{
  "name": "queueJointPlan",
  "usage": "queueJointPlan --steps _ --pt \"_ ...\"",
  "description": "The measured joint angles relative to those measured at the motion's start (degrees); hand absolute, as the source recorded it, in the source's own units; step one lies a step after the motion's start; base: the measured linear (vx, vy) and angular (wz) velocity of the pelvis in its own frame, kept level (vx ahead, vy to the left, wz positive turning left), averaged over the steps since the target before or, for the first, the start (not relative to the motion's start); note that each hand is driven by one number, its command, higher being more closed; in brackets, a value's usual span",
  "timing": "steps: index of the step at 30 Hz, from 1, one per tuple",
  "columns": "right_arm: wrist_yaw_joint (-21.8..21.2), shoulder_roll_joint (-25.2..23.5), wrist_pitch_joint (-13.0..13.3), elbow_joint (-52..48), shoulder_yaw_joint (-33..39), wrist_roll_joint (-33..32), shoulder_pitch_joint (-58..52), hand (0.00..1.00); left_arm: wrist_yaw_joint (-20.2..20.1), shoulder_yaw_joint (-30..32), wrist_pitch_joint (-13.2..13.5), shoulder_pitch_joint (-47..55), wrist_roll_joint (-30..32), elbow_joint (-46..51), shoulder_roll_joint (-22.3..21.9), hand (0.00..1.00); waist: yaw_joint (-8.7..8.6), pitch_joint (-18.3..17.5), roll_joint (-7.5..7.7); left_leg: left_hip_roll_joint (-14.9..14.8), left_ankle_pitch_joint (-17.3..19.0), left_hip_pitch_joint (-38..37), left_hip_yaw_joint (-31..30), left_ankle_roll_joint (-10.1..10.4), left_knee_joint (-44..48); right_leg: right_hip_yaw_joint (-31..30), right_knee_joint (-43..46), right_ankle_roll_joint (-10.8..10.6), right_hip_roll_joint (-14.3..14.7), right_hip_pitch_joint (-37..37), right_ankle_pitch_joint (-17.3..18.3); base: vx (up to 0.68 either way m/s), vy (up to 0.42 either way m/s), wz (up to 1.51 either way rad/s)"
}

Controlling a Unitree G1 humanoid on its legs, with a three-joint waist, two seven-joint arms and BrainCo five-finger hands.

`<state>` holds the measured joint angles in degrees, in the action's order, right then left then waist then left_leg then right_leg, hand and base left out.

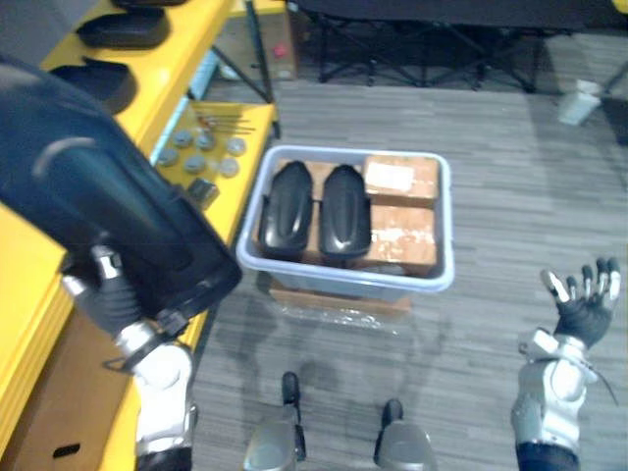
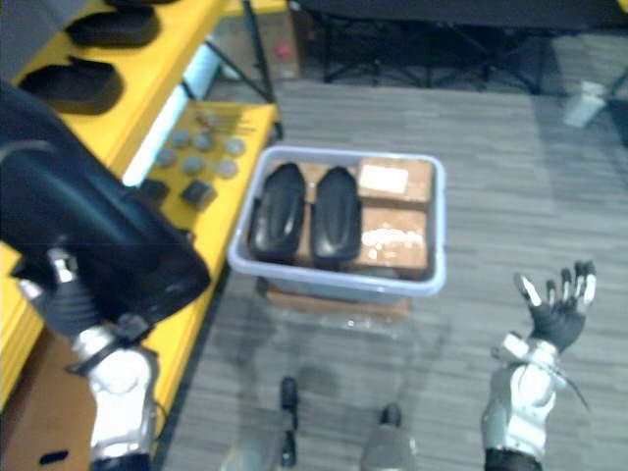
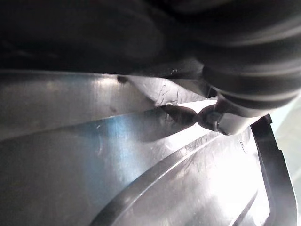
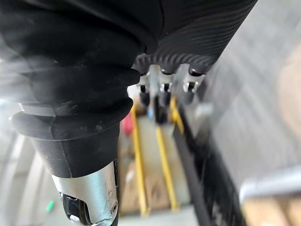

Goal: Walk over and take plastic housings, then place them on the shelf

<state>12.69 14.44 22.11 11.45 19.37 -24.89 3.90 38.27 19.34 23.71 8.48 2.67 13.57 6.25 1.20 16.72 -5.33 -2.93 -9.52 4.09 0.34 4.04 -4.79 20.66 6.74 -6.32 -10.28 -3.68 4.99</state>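
The right robot hand (image 1: 584, 294) hangs nearest, fingers splayed, holding nothing. The left robot hand (image 1: 96, 292) holds one big black housing (image 1: 98, 196) slanted over the yellow shelf (image 1: 25, 275). Beyond, the tub (image 1: 343, 279) holds two housings (image 1: 287, 211) side by side, long axes pointing away, beside two cardboard boxes (image 1: 400, 180). Open floor (image 1: 530, 196) lies to its right.

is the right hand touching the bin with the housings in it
Apart. The left eye view shows the right hand open in the air, with bare floor between it and the bin.
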Motion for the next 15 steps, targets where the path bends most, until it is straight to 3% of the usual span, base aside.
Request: queueJointPlan --steps 4,5,7,8,15 --pt "-0.3 -0.2 -1.7 0.1 -7.9 2.2 4.3 0.00 -1.4 3.3 0.0 4.1 0.0 0.7 0.0 1.00 3.31 -2.9 0.27 0.9 -0.3 -0.3 -2.8 0.2 0.0 3.1 -0.8 -0.7 -0.2 -2.6 -0.3 0.07 -0.037 0.37" --pt "-0.5 -0.7 -2.6 0.4 -10.1 3.1 6.2 0.00 -2.1 4.0 0.0 5.1 -0.1 0.8 -0.1 1.00 4.51 -3.3 0.56 1.0 -0.3 -0.5 -3.3 0.3 0.0 3.9 -1.2 -0.7 -0.2 -3.5 -0.4 0.06 -0.045 0.37" --pt "-0.9 -1.5 -3.7 0.7 -12.9 4.4 8.2 0.00 -3.6 5.2 0.0 6.4 -0.6 0.8 -0.2 1.00 5.19 -3.5 1.09 1.4 -0.3 -0.8 -4.7 0.3 0.0 5.3 -1.8 -0.7 -0.2 -4.9 -0.4 0.03 -0.038 0.36" --pt "-1.4 -2.1 -4.9 0.9 -15.8 5.5 9.4 0.00 -5.4 6.0 0.0 7.6 -2.1 0.9 -0.6 1.00 6.51 -4.1 1.82 1.8 -0.3 -1.1 -5.2 0.3 0.0 6.2 -2.4 -0.7 -0.3 -5.9 -0.3 0.01 -0.029 0.28" --pt "-1.6 -4.4 -8.8 3.7 -21.1 8.9 10.4 0.00 -10.1 9.8 0.0 13.0 -5.3 1.0 -4.9 1.00 10.63 -5.3 4.30 2.8 -0.2 -0.6 -8.2 0.2 -0.1 9.4 -2.6 -0.6 -0.7 -7.3 1.2 -0.02 -0.014 0.27"
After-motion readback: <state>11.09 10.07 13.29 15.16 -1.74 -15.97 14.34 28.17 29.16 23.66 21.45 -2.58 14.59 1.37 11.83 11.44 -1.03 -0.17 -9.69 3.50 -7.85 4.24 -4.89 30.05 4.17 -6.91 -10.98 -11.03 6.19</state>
